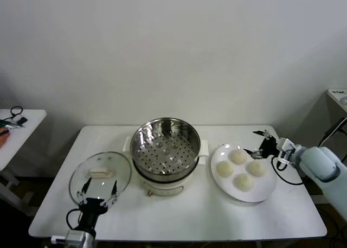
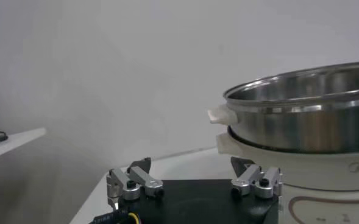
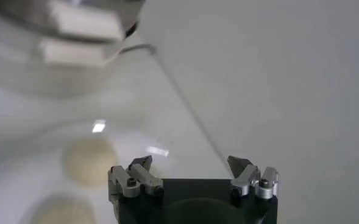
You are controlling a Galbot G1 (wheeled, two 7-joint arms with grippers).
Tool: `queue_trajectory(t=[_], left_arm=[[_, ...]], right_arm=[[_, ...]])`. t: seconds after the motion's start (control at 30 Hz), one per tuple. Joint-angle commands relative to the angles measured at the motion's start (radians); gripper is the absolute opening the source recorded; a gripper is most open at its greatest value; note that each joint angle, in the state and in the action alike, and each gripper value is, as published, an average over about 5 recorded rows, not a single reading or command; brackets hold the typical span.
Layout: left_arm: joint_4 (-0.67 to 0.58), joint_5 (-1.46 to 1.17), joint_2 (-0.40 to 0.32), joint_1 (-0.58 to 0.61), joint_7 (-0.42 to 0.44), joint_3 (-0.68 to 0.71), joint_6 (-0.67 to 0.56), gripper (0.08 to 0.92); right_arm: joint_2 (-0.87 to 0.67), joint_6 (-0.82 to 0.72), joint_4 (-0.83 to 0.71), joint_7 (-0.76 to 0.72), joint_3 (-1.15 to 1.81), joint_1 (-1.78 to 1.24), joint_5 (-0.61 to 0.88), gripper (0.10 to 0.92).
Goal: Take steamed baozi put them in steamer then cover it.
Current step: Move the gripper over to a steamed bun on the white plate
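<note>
Head view is showing a white worktop (image 1: 179, 215) set against a pale wall, with the steamer (image 1: 165, 153) sitting at its centre, its shiny steel pot open and its perforated tray bare. Four steamed baozi (image 1: 241, 169) are lying clustered on a white plate (image 1: 259, 194) just to the steamer's right, none of them touching the pot. The cover (image 1: 100, 176), a clear glass lid with a cream-white handle, is resting flat on the worktop to the steamer's left. The left gripper (image 1: 98, 196) is hovering at the near edge of the cover, its fingers (image 2: 133, 182) standing wide apart and gripping nothing. The right gripper (image 1: 261, 144) is reaching in from the worktop's right end, poised at the far right rim of the plate beside the baozi, its fingers (image 3: 133, 176) likewise spread wide and holding nothing. Left wrist view is looking past those open fingers to the steamer's steel wall and cream-white side handle. Right wrist view is catching two of the buns on the plate beyond the open fingers. A second white table (image 1: 19, 131) is standing off to the left, well apart.
</note>
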Motion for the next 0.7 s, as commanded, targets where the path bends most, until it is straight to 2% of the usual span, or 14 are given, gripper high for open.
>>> queue_trajectory(t=[0.03, 0.17, 0.3, 0.5, 0.7], left_arm=[[0.001, 0.013, -0.004, -0.001, 0.004, 0.006, -0.001, 0.823], [0.002, 0.025, -0.011, -0.001, 0.007, 0.011, -0.001, 0.823], [-0.003, 0.032, -0.015, 0.003, 0.008, 0.009, -0.001, 0.823], [-0.015, 0.035, -0.019, 0.017, 0.011, 0.000, 0.002, 0.823], [-0.015, 0.042, -0.026, 0.024, 0.015, -0.006, 0.002, 0.823]], right_arm=[[-0.121, 0.084, -0.138, -0.334, -0.436, 0.432, -0.130, 0.823], [-0.024, 0.069, -0.227, -0.345, -0.752, 0.719, -0.071, 0.823], [0.093, 0.042, -0.306, -0.338, -0.916, 0.858, 0.008, 0.823], [0.262, -0.011, -0.395, -0.313, -0.963, 0.837, 0.068, 0.823], [0.386, -0.017, -0.533, -0.277, -0.906, 0.737, -0.026, 0.823]])
